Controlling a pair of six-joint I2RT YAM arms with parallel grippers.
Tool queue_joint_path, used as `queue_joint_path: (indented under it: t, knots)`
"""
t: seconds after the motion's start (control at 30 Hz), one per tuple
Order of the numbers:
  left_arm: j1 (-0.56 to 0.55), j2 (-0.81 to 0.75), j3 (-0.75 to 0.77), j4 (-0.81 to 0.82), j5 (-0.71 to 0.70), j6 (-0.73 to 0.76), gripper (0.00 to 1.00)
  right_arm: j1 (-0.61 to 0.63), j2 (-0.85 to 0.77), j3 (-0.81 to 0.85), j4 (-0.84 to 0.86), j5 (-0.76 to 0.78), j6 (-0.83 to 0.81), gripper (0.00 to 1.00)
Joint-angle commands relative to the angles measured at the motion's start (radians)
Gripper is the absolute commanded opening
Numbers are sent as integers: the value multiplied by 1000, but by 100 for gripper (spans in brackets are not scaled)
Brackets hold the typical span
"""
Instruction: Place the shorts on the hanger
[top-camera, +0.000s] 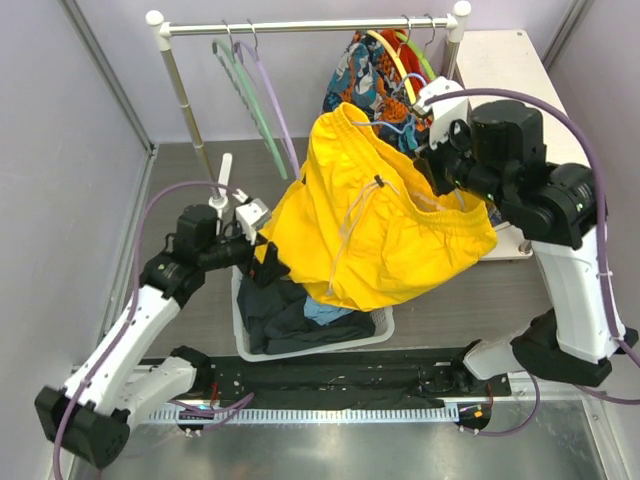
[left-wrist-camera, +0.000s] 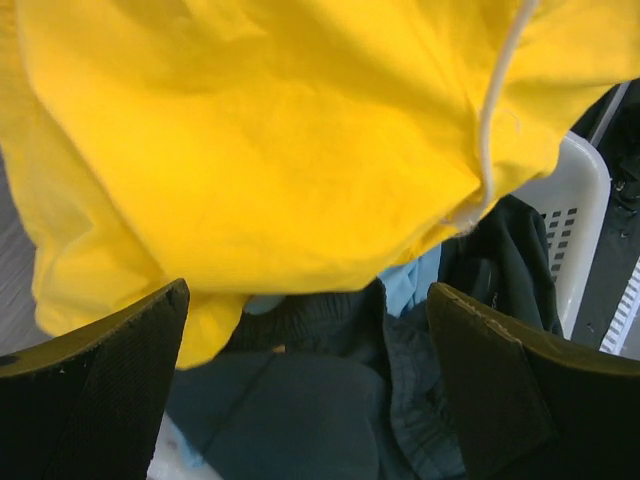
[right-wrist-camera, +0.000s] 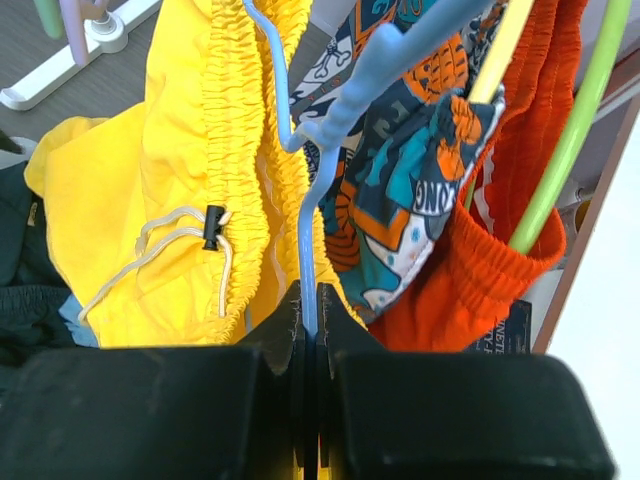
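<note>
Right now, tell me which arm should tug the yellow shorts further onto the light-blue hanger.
Left. The right gripper is shut on the light-blue hanger, so it's busy. The left gripper is open, close to the hanging edge of the yellow shorts, above the laundry basket.

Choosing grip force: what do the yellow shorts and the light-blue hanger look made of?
The shorts: thin matte fabric, by its soft creases and gathered waistband. The hanger: probably smooth plastic, slim and evenly coloured; coated wire is possible.
</note>
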Motion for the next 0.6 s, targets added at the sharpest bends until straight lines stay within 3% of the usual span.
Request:
queue_joint_path:
  t: [0.0, 0.17, 0.37, 0.47, 0.5, 0.57]
  knots:
    - [-112, 125, -2, 293, -4, -8, 100, -2, -93, -33, 94, 4, -2, 1]
    - [-331, 266, 14, 370, 14, 40, 100, -27, -102, -15, 88, -6, -6, 1]
    - [-546, 383, 5, 490, -81, 8, 100, -42, -70, 42, 84, -37, -6, 1]
    - [-623, 424, 8, 566, -203, -26, 100, -45, -55, 62, 87, -51, -3, 1]
    - [-648, 446, 8, 582, -351, -18, 100, -45, -49, 65, 90, -51, -3, 1]
    - [-698, 469, 30, 596, -496, -15, 99, -45, -42, 67, 91, -56, 0, 1]
